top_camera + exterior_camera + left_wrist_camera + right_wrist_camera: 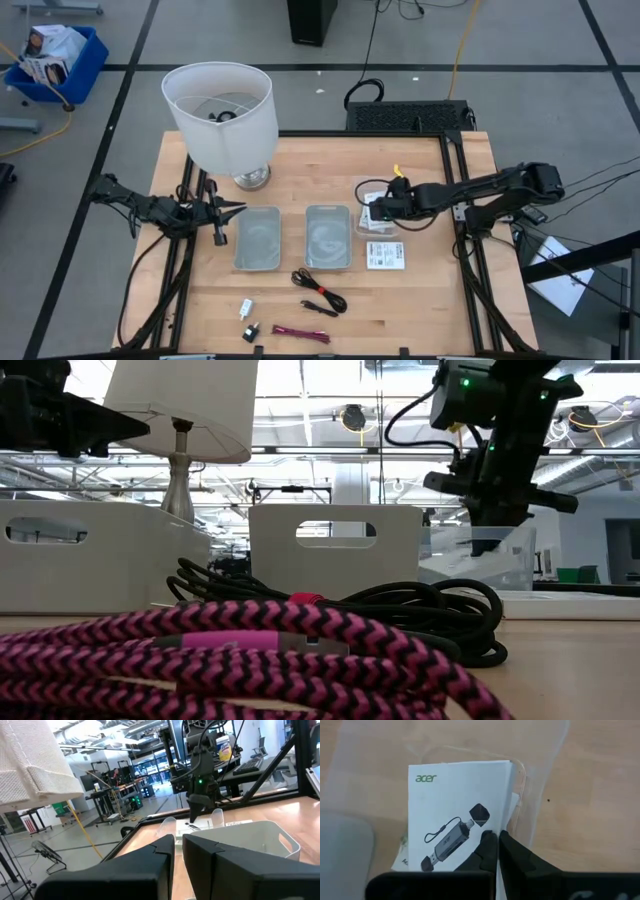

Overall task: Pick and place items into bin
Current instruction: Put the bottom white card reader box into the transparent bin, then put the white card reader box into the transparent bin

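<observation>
Acer packet [457, 815] — is in a clear bin on the table right of the right bin [328, 236] | right gripper [497, 842] — over it, fingers nearly closed, its edge pinched, likely placing it | left gripper [232, 211] — waits beside left bin [257, 238], fingers almost together, empty

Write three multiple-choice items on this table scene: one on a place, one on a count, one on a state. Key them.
1. Where does the right end effector work?
A. over the white packet
B. inside the lampshade
C. at the table's near edge

2. How many grey bins stand mid-table?
A. one
B. two
C. four

3. How is the black cable?
A. coiled on the table
B. hanging from an arm
C. lying in a bin

Key: 1 A, its wrist view shows the fingers at the packet; 2 B, left bin and right bin side by side; 3 A, it lies on wood before the bins.
</observation>
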Robot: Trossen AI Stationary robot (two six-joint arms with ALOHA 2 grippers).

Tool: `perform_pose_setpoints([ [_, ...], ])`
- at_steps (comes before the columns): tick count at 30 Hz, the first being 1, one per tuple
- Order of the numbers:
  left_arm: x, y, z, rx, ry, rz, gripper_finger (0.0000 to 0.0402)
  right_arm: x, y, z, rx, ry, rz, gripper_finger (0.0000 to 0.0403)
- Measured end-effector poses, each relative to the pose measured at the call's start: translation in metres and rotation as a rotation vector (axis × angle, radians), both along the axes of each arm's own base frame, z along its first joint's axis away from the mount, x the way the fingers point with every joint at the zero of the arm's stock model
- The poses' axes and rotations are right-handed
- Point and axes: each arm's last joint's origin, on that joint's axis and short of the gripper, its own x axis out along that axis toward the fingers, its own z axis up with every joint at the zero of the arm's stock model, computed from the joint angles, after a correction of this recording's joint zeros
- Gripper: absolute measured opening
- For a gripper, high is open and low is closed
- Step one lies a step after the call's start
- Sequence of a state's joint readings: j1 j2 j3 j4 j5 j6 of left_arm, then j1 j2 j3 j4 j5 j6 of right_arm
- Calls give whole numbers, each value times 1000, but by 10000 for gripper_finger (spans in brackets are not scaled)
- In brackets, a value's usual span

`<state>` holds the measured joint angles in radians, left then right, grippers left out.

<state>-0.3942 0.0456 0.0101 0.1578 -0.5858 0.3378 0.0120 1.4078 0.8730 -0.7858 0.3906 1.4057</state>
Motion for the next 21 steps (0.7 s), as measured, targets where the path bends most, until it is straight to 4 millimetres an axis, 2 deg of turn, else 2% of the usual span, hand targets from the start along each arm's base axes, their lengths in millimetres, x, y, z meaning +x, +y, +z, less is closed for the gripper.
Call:
perform_pose_setpoints([
  [7,0,0,0,0,0,0,47,3,0,0,-24,-4,46,37],
  [15,0,0,0,0,1,0,47,4,0,1,-38,-13,58,137],
  [21,0,0,0,0,5,0,47,1,-1,16,-63,-79,148,195],
])
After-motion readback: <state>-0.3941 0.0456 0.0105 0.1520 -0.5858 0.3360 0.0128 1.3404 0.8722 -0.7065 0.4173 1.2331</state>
